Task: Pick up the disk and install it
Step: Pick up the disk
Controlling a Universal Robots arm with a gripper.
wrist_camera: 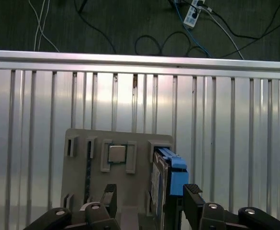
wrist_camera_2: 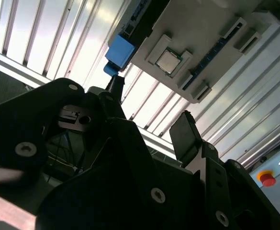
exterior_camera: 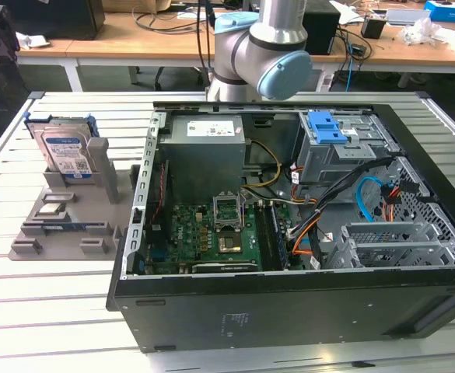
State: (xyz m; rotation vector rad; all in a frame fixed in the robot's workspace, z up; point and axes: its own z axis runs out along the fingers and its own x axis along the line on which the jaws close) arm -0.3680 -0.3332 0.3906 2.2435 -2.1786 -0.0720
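The disk stands upright on its edge in a grey holder on the slatted table, at the exterior view's left, beside the open computer case. Its silver body carries a white-and-blue label, and a blue bracket frames it. In the first wrist view the disk shows edge-on below my gripper, close to one black finger. My gripper is open, holds nothing and hangs apart from the disk's blue bracket.
A small square chip lies in the holder next to the disk. The case holds a grey power-supply box, a motherboard and a drive cage with a blue latch. A red button sits off the table's edge.
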